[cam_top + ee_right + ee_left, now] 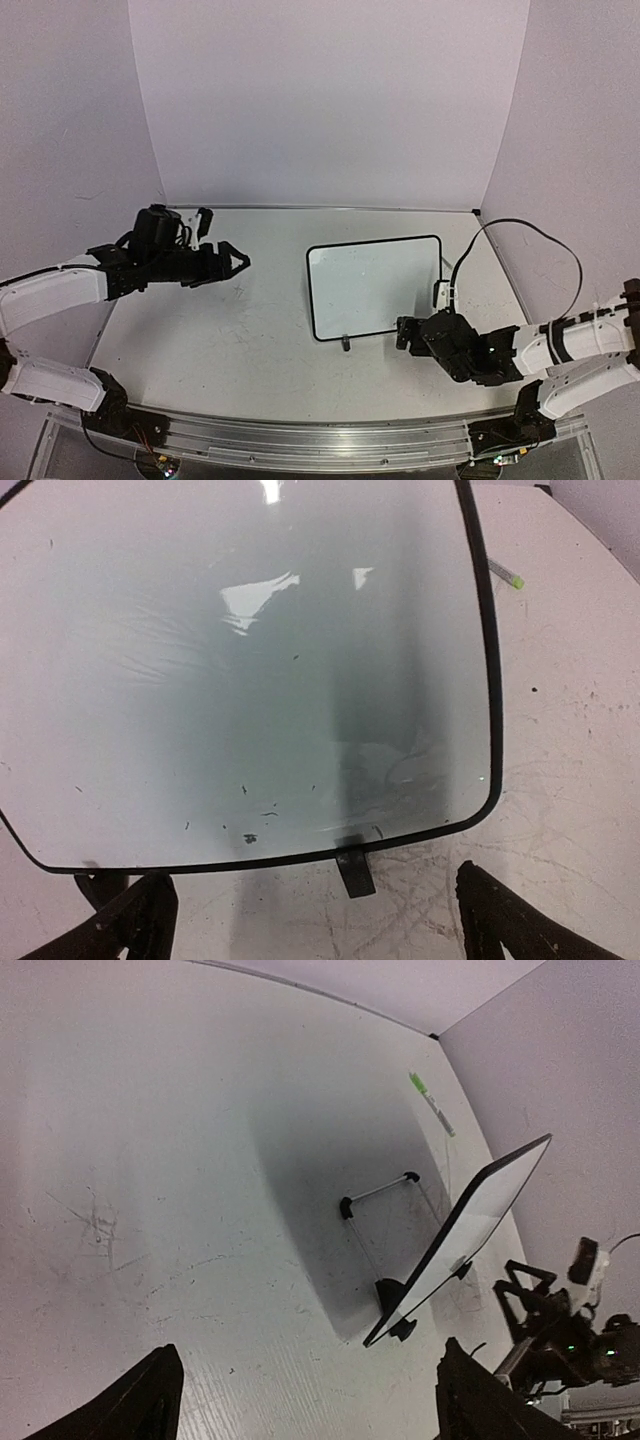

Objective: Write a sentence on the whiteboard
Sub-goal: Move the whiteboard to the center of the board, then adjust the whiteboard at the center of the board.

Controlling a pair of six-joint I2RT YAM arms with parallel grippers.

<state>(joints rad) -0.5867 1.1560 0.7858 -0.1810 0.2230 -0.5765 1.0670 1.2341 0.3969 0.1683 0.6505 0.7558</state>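
The whiteboard [375, 285] stands tilted on the table right of centre, its black-framed glossy face [250, 680] filling the right wrist view. The sentence is not yet written: that face shows only small dark specks and smears. My right gripper [402, 335] is open just in front of the board's near right corner, with a black clip foot [352, 870] between its fingers, untouched. My left gripper [225, 240] hovers open and holding nothing over the table's left side. From there the board [480, 1210] shows edge-on.
A marker with a green cap [430, 1103] lies on the table behind the board, near the back right corner [505, 573]. The tabletop [100, 1225] carries faint grey scribbles. White walls close the back and sides.
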